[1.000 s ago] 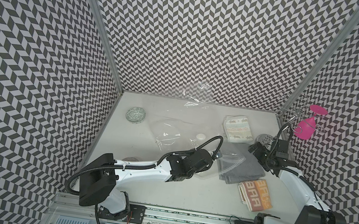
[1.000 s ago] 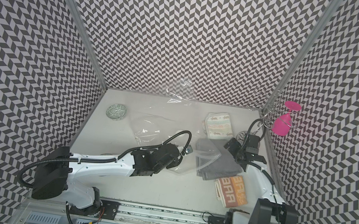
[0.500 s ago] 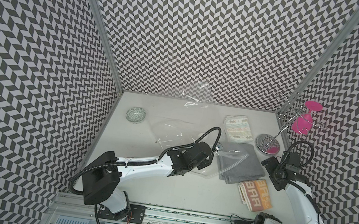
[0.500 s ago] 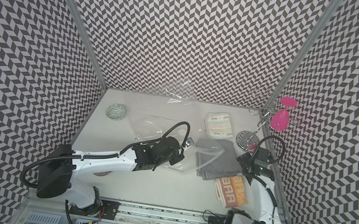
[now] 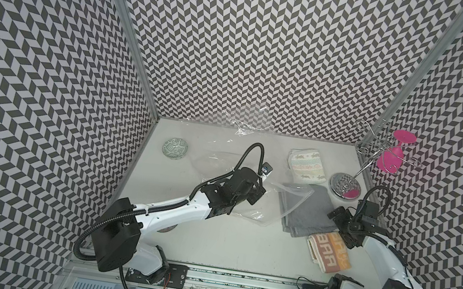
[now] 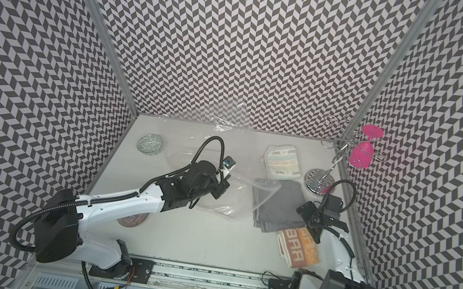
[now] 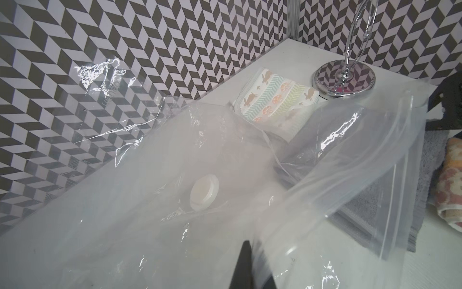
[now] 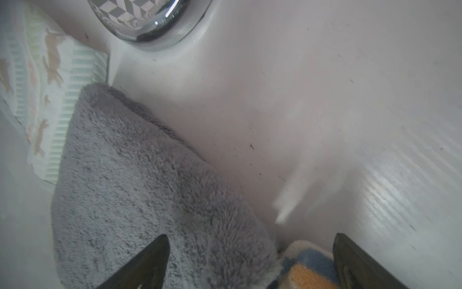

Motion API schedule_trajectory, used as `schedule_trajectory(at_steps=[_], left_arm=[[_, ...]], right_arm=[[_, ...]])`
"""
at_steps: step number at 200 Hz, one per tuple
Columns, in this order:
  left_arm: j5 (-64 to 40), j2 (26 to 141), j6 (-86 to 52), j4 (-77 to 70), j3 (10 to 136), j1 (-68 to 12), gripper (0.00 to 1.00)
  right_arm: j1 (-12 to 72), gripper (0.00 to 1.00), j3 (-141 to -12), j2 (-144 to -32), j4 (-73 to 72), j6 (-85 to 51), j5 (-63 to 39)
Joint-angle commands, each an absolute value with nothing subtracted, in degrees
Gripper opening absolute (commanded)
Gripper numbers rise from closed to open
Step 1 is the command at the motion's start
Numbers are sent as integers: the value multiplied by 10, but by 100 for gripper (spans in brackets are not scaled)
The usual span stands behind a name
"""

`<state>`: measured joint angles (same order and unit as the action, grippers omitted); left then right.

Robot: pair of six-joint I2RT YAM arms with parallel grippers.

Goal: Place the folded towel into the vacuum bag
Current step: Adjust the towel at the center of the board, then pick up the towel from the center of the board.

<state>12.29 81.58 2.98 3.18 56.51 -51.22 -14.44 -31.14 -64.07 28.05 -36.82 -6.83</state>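
Observation:
The vacuum bag [image 5: 215, 161] is clear, crinkly plastic spread from the back wall to mid-table, with its white valve cap [image 7: 203, 191] showing in the left wrist view. My left gripper [image 5: 260, 191] [image 7: 250, 262] is shut on the bag's upper layer near its mouth and holds it raised. The mouth's zip edge [image 5: 294, 192] drapes over the left part of the grey folded towel [image 5: 307, 212] [image 8: 140, 187]. My right gripper [image 5: 340, 227] [image 8: 250, 240] is open, low over the towel's near right corner, holding nothing.
An orange lettered towel [image 5: 328, 256] lies in front of the grey one, under the right wrist. A patterned white towel [image 5: 308, 166] lies behind it. A chrome stand [image 5: 345, 187] with a pink glass [image 5: 389, 159] is at the back right. A bowl [image 5: 175, 147] sits back left.
My left gripper has shut on the bag and raised its mouth over the grey towel's left side. The right arm drew back from the towel's far right edge to its near corner, still open.

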Motion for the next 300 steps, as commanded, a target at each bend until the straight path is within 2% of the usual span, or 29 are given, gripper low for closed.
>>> schedule_trajectory(at_steps=[1,65,122,165,194,216,267,300], left_arm=[[104,807,4,14,558,-508,0],[97,814,-7,21,559,-504,0],[98,826,-9,25,561,-492,0],[96,837,-11,22,569,-474,0],[101,843,-13,25,570,-473,0],[102,845,-15,34,571,-473,0],[105,847,-12,40,571,-472,0],[102,853,-12,44,577,-472,0]], right_arm=[[-144,100,-312,-644,223,-343,-60],[-107,100,-280,-696,67,-351,-42],[-47,100,-242,-709,-5,-314,-95],[14,100,-217,-677,-18,-327,-205],[14,100,-209,-655,-27,-350,-234],[6,100,-226,-654,-3,-377,-171],[-51,100,-269,-723,18,-365,-147],[-51,100,-266,-762,-36,-345,-179]])
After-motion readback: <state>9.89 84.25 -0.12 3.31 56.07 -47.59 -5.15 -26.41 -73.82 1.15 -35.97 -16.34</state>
